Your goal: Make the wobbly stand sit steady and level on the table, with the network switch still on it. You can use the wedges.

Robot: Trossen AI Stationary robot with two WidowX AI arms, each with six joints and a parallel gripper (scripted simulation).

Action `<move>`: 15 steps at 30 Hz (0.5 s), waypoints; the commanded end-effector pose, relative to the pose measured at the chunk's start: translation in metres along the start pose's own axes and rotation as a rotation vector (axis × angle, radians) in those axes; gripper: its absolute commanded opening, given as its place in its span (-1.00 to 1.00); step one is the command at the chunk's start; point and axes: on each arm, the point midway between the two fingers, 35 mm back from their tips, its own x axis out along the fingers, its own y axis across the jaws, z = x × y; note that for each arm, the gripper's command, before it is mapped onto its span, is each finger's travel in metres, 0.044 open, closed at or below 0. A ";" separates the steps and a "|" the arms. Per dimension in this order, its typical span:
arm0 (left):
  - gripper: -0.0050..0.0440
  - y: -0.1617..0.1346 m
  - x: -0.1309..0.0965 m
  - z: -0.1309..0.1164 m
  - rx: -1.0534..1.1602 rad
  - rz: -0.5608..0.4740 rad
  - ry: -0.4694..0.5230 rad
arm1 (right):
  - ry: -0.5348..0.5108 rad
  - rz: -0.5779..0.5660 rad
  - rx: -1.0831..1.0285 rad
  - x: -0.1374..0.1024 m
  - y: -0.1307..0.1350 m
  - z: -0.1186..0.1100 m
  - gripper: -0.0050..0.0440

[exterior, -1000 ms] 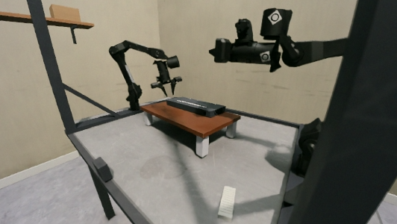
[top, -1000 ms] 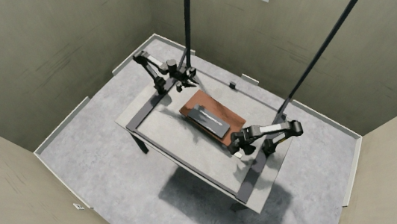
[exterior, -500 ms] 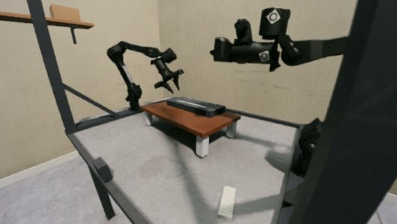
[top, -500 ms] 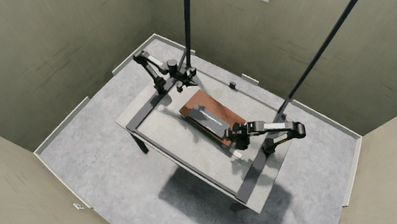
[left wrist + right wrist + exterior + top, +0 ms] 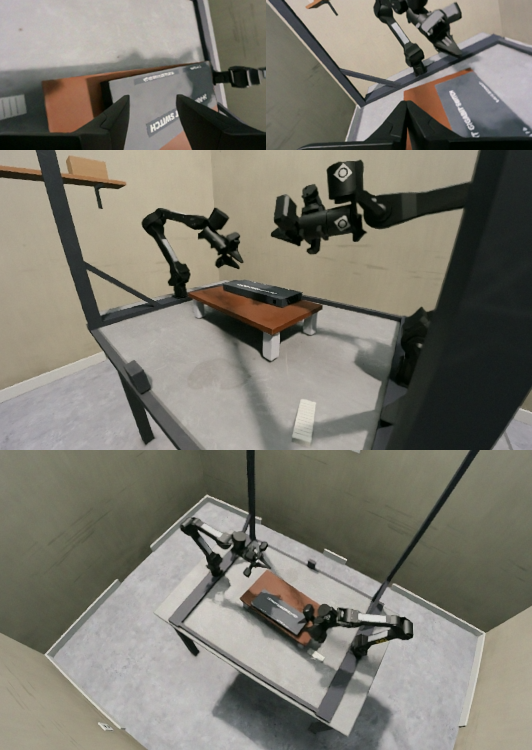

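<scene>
The brown stand (image 5: 272,581) (image 5: 250,315) (image 5: 67,104) (image 5: 433,104) stands on pale legs, with the dark network switch (image 5: 276,611) (image 5: 262,293) (image 5: 134,100) (image 5: 466,97) flat on its top. Whether every foot touches the table cannot be told. One white wedge (image 5: 316,655) (image 5: 13,107) lies close by the stand's end; its contact with a leg is unclear. No other wedge is in view. My left gripper (image 5: 240,264) (image 5: 152,99) is partly open and empty above the stand. My right gripper (image 5: 273,235) (image 5: 406,105) is shut, empty and raised.
The table (image 5: 225,635) (image 5: 175,350) has a dark frame rail (image 5: 250,672) around it. A small black block (image 5: 311,564) (image 5: 137,377) sits on one rail. Dark upright posts (image 5: 251,495) (image 5: 67,235) rise at the table's edge.
</scene>
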 end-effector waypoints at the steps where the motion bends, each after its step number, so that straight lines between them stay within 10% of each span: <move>1: -0.02 -0.030 -0.011 -0.005 0.210 -0.162 -0.034 | 0.062 -0.004 0.167 0.006 0.011 0.002 -0.97; 15: -0.02 -0.086 -0.043 -0.025 0.691 -0.461 -0.192 | 0.238 -0.122 0.539 0.022 0.014 -0.026 -1.00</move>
